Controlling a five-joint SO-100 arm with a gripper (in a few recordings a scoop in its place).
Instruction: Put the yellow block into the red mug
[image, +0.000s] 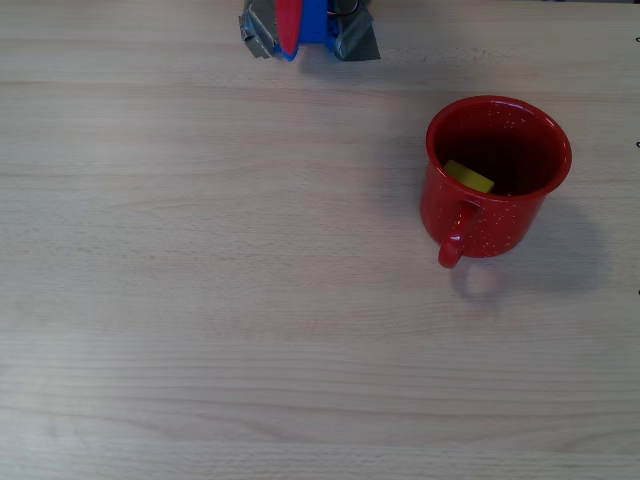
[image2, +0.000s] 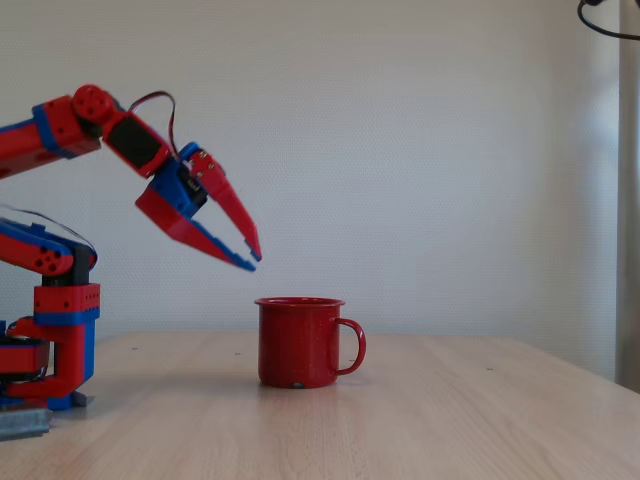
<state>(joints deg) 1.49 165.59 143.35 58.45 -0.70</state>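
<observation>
A pale wooden table (image: 200, 300) spreads under me before a plain white wall (image2: 420, 150), bare to the left and near side of the red mug (image: 495, 180) in the overhead view. The yellow block (image: 468, 177) lies inside the mug. My claw (image2: 252, 258) hangs above and left of the mug in the fixed view, tips nearly together and holding nothing.

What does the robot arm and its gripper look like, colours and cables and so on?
The arm is red plastic with blue joint pieces and a black motor block near the wrist. A thin dark cable loops over that block. The gripper has two long tapering fingers, one red, the lower edged in blue.
</observation>
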